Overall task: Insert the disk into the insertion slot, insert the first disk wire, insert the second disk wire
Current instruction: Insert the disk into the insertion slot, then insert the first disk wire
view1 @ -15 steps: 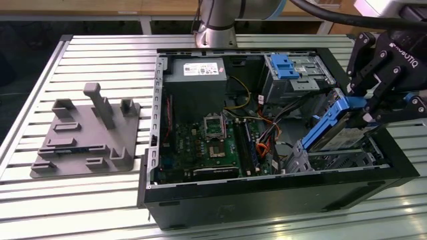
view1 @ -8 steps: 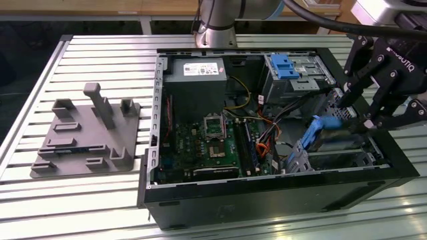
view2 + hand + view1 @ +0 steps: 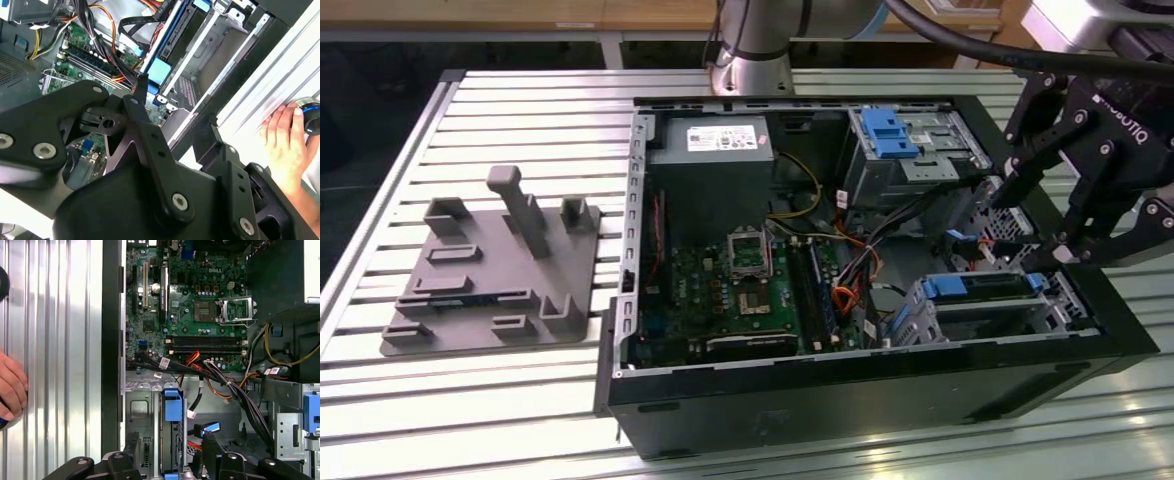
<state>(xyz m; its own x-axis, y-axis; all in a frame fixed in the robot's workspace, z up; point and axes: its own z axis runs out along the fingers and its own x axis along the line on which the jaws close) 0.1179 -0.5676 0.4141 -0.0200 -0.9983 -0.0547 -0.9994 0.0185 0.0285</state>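
Observation:
The disk (image 3: 983,284) in its blue carrier lies in the insertion slot (image 3: 921,322), the low silver cage at the near right of the black case. My gripper (image 3: 1025,230) hangs open just above it, over the case's right side. In the first wrist view the gripper (image 3: 170,447) straddles the disk (image 3: 172,407), one dark finger on each side, with nothing held. A loose black wire with a blue-tipped plug (image 3: 210,428) lies beside the disk, close to one finger. In the second wrist view one of the fingertips (image 3: 142,86) stands next to the carrier's blue tab (image 3: 159,71).
A taller metal bay with a blue latch (image 3: 894,130) stands behind the slot. Cable bundles (image 3: 235,390) cross between the motherboard (image 3: 747,290) and the cage. A grey fixture (image 3: 494,270) sits on the exterior view's left. A person's hand (image 3: 11,385) rests on the table beside the case.

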